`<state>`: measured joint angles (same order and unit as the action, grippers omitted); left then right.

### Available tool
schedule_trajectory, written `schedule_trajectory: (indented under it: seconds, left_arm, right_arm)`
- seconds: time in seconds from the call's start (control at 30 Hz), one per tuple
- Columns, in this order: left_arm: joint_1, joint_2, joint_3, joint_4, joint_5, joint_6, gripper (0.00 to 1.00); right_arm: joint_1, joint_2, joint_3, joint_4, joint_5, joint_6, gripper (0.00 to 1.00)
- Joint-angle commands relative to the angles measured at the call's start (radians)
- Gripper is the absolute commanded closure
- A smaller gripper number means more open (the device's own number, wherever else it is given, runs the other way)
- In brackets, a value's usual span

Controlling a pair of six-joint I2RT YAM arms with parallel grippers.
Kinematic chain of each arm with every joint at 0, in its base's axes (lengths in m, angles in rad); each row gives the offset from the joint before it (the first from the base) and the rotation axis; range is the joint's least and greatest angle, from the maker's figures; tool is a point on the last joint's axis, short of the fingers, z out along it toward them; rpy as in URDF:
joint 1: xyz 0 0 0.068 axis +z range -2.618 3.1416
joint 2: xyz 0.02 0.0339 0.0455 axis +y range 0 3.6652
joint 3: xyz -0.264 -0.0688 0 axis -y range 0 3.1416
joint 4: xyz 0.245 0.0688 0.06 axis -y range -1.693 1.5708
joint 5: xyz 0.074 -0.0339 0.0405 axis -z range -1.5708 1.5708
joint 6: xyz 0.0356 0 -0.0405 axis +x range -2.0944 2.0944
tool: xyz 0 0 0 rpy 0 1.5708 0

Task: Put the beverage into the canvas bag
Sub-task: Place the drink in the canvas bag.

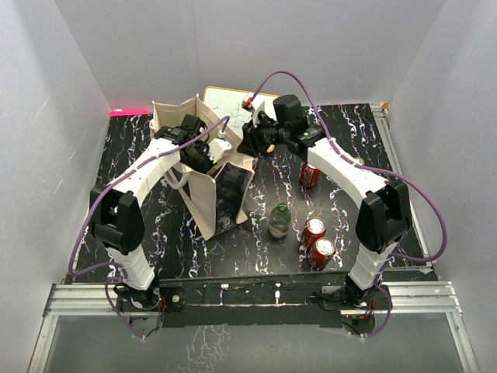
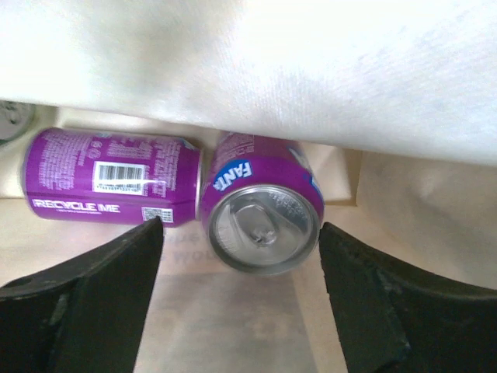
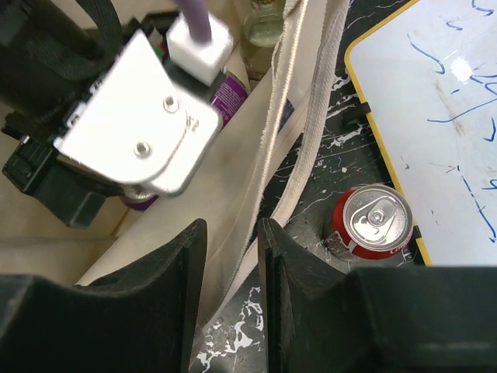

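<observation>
**What we cannot make out**

From above, the left claw [image 2: 241, 228] is hidden inside the tall beige canvas bag [image 1: 202, 203]. At its wrist camera's left edge we see a greenish object [image 2: 11, 121], cut off and unidentifiable. The white framed writing board [image 3: 435, 116] runs off frame.

The bench [image 1: 233, 250] is a black slab veined with white and purple marbling. A beige canvas bag [image 1: 203, 203] with a dark printed panel stands on its left half. Near the bag's right side a green glass bottle [image 1: 279, 221] stands upright. A red drink can [image 1: 314, 231] and a second red can [image 1: 321, 250] stand close together towards the front, with a third red can [image 1: 310, 175] farther back. A white board with a yellow frame [image 1: 225, 99] lies flat at the rear, and a fourth red can [image 3: 377, 221] stands upright just beside its edge.
</observation>
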<state>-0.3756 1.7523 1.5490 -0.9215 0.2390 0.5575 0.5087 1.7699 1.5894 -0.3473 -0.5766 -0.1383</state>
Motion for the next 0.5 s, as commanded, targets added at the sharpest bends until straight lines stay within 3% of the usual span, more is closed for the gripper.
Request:
schedule_trajectory:
  seconds: [0.0, 0.47]
  left_arm:
    - [0.006, -0.075, 0.074, -0.039, 0.016, -0.036, 0.11]
    - [0.087, -0.197, 0.164, -0.031, 0.087, -0.074, 0.08]
  right_arm:
    - [0.005, -0.03, 0.044, 0.001, -0.016, -0.028, 0.65]
    - [0.019, -0.03, 0.047, -0.027, -0.057, -0.067, 0.65]
